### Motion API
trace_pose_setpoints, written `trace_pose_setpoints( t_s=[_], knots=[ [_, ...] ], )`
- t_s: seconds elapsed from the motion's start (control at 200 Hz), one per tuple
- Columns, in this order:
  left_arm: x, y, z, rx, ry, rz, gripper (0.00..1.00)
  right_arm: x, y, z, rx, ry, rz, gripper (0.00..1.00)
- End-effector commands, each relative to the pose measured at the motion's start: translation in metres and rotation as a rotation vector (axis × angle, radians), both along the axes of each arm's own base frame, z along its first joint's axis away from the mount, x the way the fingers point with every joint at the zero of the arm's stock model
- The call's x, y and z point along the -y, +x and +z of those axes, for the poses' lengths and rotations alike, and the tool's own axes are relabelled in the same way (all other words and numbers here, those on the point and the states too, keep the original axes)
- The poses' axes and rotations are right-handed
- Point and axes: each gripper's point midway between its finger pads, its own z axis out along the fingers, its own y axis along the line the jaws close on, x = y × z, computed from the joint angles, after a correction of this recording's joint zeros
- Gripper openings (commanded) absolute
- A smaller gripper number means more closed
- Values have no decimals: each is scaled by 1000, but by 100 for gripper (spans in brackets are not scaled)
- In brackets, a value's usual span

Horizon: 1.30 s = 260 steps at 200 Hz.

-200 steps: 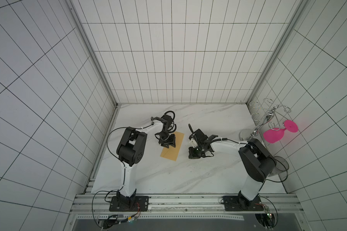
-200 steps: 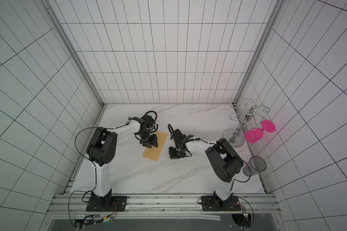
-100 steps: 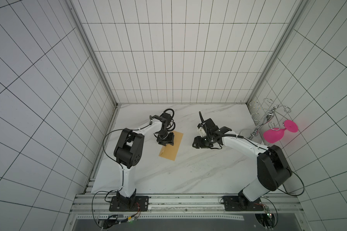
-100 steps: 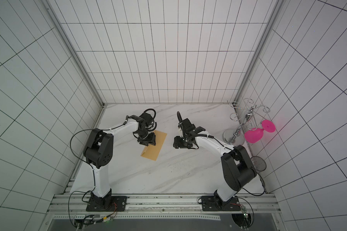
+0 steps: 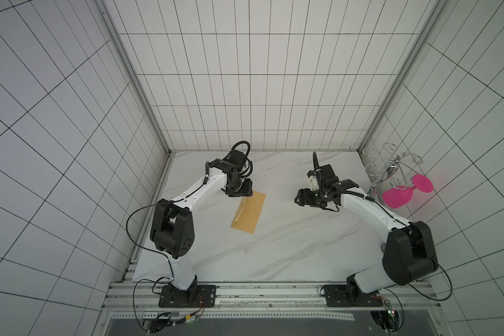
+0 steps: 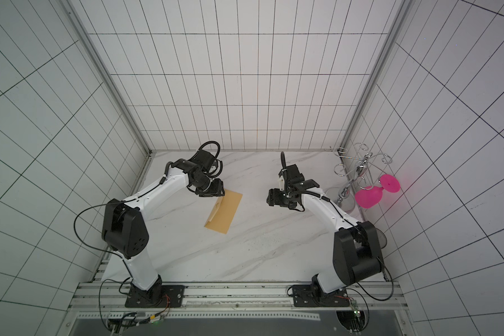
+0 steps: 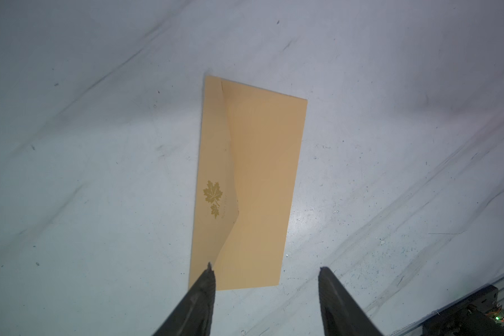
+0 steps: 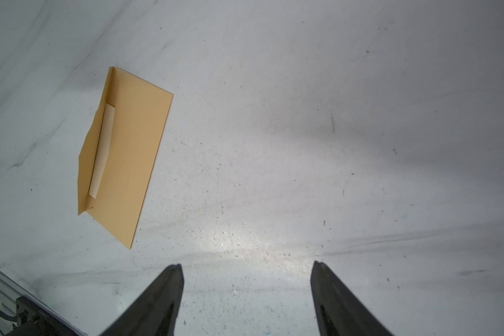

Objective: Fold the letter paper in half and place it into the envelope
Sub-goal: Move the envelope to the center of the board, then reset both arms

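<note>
The tan envelope [image 5: 249,213] [image 6: 225,213] lies flat on the marble table, left of the middle. Its pointed flap [image 7: 214,174], printed with a gold maple leaf, stands partly raised along one long side. A narrow pale strip of the letter paper [image 8: 102,151] shows in the envelope's mouth under that flap; the remainder is hidden inside. My left gripper [image 7: 264,269] [image 5: 239,192] hovers open at the envelope's far end, one fingertip [image 7: 208,276] over the corner by the flap. My right gripper [image 8: 246,265] [image 5: 302,200] is open and empty over bare table, well to the right of the envelope.
A chrome wire glass rack [image 5: 390,165] stands at the back right corner with a pink wine glass [image 5: 402,195] hanging on it. Tiled walls enclose the table on three sides. The arm bases sit on a metal rail [image 5: 274,293] along the front edge.
My right gripper has opened and drawn back to the right, away from the envelope. My left gripper has shifted slightly toward the back end of the envelope.
</note>
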Motion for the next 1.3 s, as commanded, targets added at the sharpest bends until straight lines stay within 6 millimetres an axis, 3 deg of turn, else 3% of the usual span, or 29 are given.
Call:
trace_pose_setpoints(
  t_s=[0.0, 0.145, 0.315, 0.45, 0.535, 0.625, 0.67, 0.82, 0.87, 0.965, 1.129, 1.239, 1.294],
  knots=[
    [-13, 11, 35, 146, -40, 85, 58, 29, 0, 17, 46, -21, -53, 75],
    [-43, 12, 48, 239, -165, 252, 58, 69, -7, 24, 89, -38, -179, 75],
    [-127, 21, 40, 425, -178, 639, 65, 99, -16, 22, 196, -39, -320, 79],
    [-183, 26, 23, 633, 5, 807, 68, 125, -14, 3, 247, -122, -436, 82],
    [-202, 30, 20, 722, 160, 779, 70, 143, -9, -10, 249, -218, -485, 82],
    [-221, 35, 15, 765, 357, 738, 82, 163, -2, -19, 292, -362, -487, 83],
    [-232, 38, 11, 780, 431, 755, 85, 167, 4, -22, 299, -371, -470, 95],
    [-242, 58, -3, 806, 417, 691, 86, 177, 31, -40, 308, -501, -354, 93],
    [-240, 64, -18, 787, 417, 621, 82, 180, 37, -47, 319, -521, -346, 93],
    [-261, 61, -37, 759, 464, 685, 82, 180, 44, -57, 366, -509, -342, 92],
    [-275, 69, -36, 820, 265, 671, 78, 167, 68, -45, 488, -479, -259, 90],
    [-256, 75, -37, 826, 229, 560, 76, 164, 86, -44, 514, -411, -261, 88],
    [-253, 68, -36, 851, 209, 550, 78, 152, 91, -46, 541, -353, -207, 85]
  ],
)
